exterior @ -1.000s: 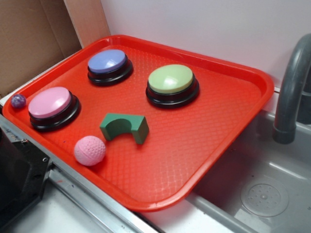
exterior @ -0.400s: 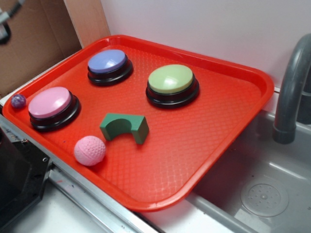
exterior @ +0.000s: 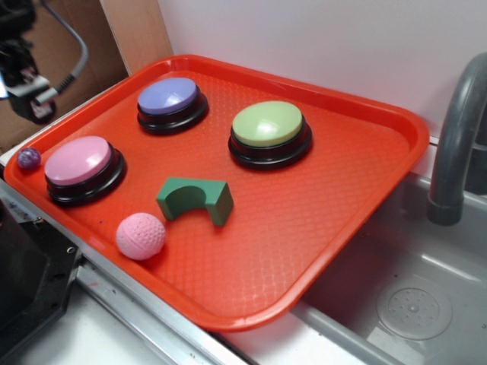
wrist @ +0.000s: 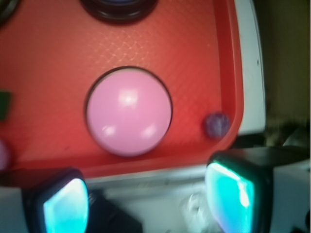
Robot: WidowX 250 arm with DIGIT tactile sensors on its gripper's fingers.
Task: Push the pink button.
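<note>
My gripper (wrist: 146, 204) hangs in the air with its two fingers spread wide and nothing between them; in the wrist view the glowing teal pads (wrist: 228, 196) sit at 5 and 7 o'clock of the frame. In the exterior view my arm shows only partly at the 10 o'clock corner, above the outer edge of the red textured plastic tray (exterior: 342, 220).

The glossy pink dome button on its black round base (exterior: 78, 161) stands on the tray near its 9 o'clock edge, untouched. In the wrist view the pink button (wrist: 129, 111) lies just ahead of my fingers, apart from them.

A small purple marble (exterior: 29, 158) rests against the tray rim at 9 o'clock of the pink button. A pink dimpled ball (exterior: 141, 236) lies at its 5 o'clock, a green arch-shaped block (exterior: 195, 199) at its 4 o'clock. A purple-blue dome button (exterior: 168, 97) sits at its 1 o'clock, a green dome button (exterior: 267, 125) further toward 2 o'clock.
</note>
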